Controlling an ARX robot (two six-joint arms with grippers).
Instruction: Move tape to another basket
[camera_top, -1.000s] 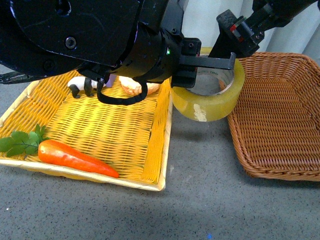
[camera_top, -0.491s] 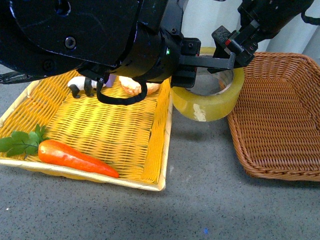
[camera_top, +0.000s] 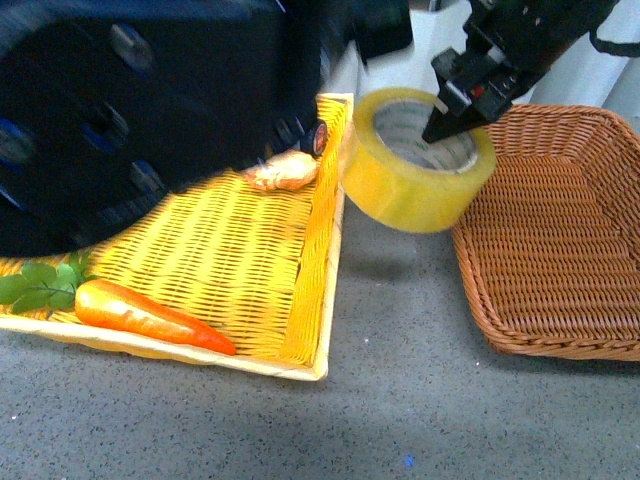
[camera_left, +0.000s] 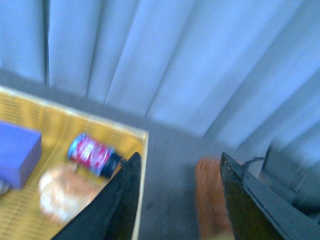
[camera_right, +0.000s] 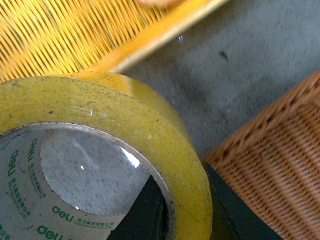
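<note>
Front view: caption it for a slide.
Right pincer holds wide yellowish tape roll between yellow woven tray and brown wicker basket.

Black and bulky on the left arm, smooth rounded casing dotted with round screw recesses, all blurred to bluish spots. Slimmer and angular on the right gripper, matt black with a thin black cable behind. Flat, dark, straight-edged fingers on the left gripper, narrowing toward the tips.
</note>
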